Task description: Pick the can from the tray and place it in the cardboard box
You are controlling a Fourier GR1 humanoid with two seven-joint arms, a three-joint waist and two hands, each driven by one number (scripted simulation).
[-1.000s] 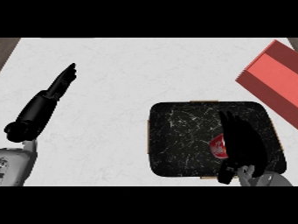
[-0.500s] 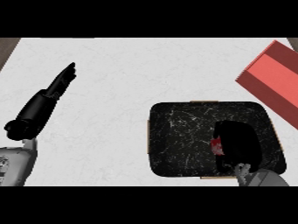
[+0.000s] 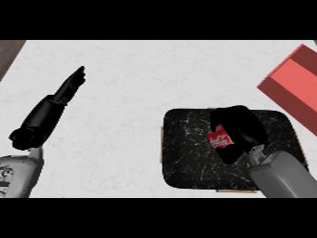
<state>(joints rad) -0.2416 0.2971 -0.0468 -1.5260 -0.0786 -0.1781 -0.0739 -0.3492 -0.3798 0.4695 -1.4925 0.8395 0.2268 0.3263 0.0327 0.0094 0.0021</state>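
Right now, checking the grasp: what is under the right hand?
A red can, the right hand curled round it, over the black tray. The hand covers most of the can; whether it touches the tray is hidden.

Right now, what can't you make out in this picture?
Head view:
Can: mostly hidden by the right hand curled round it; only a red patch shows.
Red box: cut off by the right edge; its opening is unseen.
Tray: lower right corner hidden by the forearm.
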